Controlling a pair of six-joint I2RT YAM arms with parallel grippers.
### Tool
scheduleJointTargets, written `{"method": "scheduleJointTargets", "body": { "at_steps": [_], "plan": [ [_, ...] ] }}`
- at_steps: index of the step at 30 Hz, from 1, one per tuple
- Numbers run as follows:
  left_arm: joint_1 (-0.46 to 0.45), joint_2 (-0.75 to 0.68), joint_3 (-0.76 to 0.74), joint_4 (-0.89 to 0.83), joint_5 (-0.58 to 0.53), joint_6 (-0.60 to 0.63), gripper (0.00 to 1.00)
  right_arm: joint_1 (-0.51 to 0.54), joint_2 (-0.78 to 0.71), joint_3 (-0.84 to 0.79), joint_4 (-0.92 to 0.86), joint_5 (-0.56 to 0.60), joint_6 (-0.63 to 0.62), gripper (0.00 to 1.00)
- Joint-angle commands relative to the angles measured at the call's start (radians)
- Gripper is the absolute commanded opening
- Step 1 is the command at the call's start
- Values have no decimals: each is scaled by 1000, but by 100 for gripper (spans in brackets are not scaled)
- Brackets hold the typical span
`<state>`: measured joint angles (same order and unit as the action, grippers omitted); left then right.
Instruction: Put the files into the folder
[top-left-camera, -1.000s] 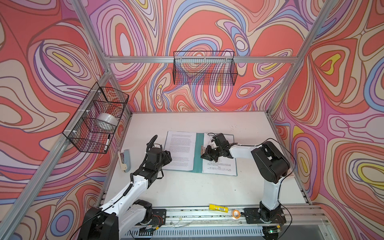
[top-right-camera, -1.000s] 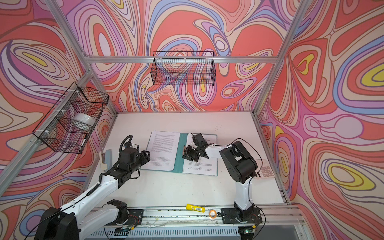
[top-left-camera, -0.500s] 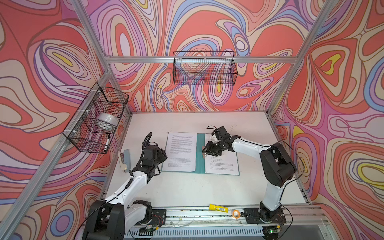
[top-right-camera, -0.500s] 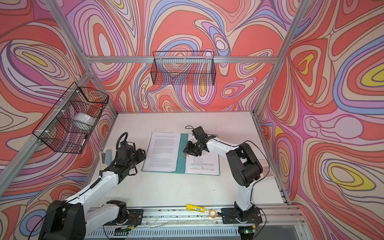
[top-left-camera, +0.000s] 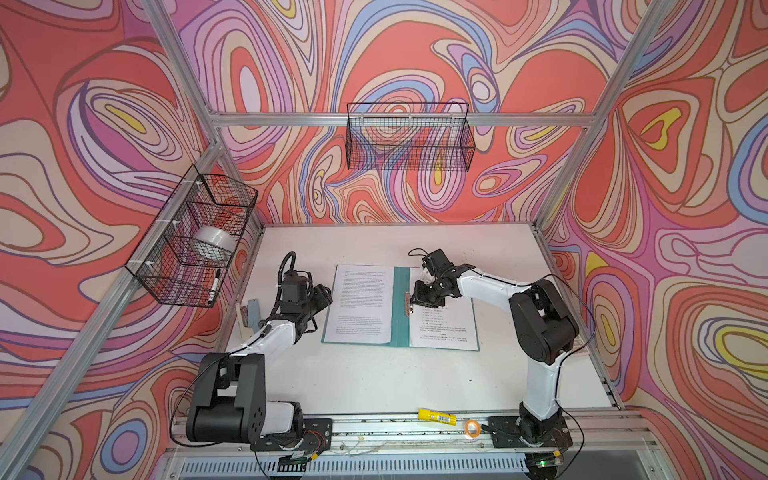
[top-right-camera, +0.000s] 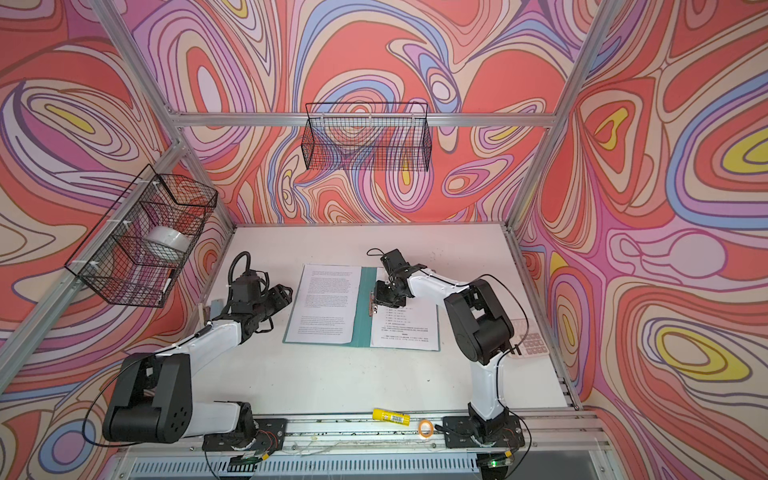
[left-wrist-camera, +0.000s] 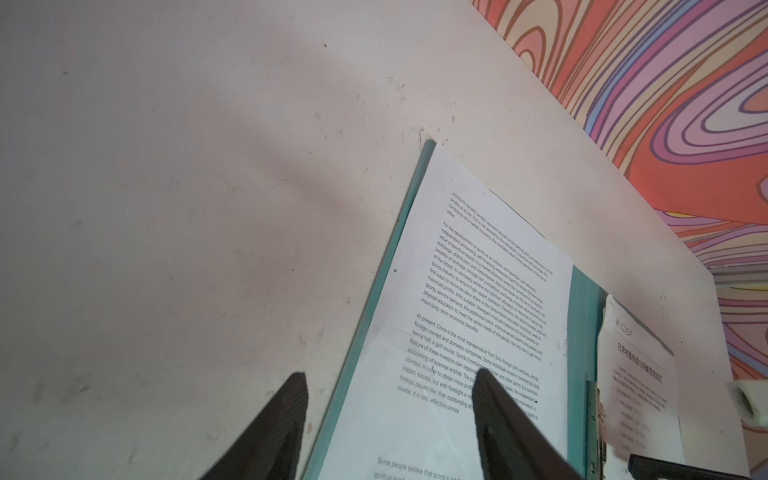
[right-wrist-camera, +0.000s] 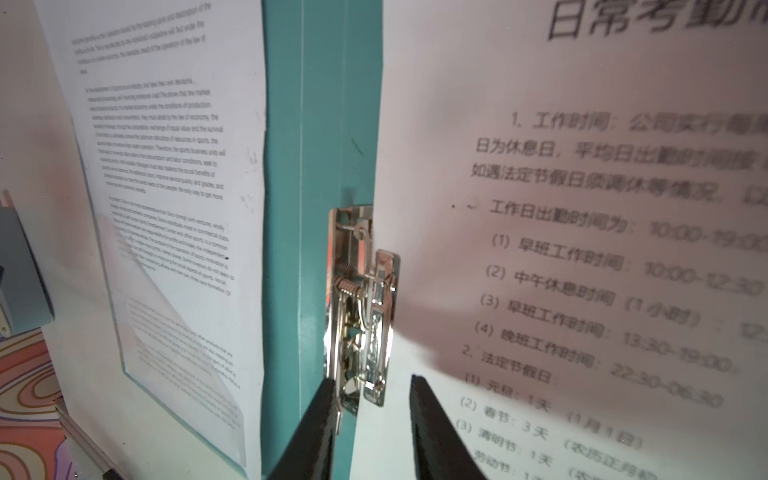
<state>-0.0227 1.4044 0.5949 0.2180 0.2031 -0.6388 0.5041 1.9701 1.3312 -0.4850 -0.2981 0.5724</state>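
In the right wrist view the right gripper (right-wrist-camera: 372, 378), half-open and empty, straddles the end of the metal clip (right-wrist-camera: 365, 307), which runs 12-to-6 along the spine of the open folder (top-left-camera: 399, 324), files (top-left-camera: 359, 303) on both flaps; the left gripper (left-wrist-camera: 387, 372) hangs wide, empty, at its 9 o'clock.

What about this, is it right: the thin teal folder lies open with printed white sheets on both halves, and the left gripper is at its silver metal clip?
Wrong arm: the right gripper is at the silver metal clip, as the right wrist view shows; the left gripper is over the outer edge of the teal folder.
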Motion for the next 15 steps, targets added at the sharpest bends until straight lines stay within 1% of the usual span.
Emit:
{"method": "scheduleJointTargets", "body": {
  "at_steps": [1,2,6,8,12,15],
  "plan": [
    [27,57,12,130,152,15,66,-5,7,-2,22,9,-42,32],
    [30,73,14,144,176,12,67,-5,8,-9,31,5,-49,32],
    [35,107,23,136,194,4,70,-7,45,-20,32,14,-84,30],
    [35,106,10,132,187,4,71,-12,55,-44,51,21,-88,29],
    [35,84,-16,103,165,10,70,-25,25,-112,133,-38,-84,28],
    [35,61,-39,73,156,7,70,-28,1,-116,141,-51,-78,28]
  ]
}}
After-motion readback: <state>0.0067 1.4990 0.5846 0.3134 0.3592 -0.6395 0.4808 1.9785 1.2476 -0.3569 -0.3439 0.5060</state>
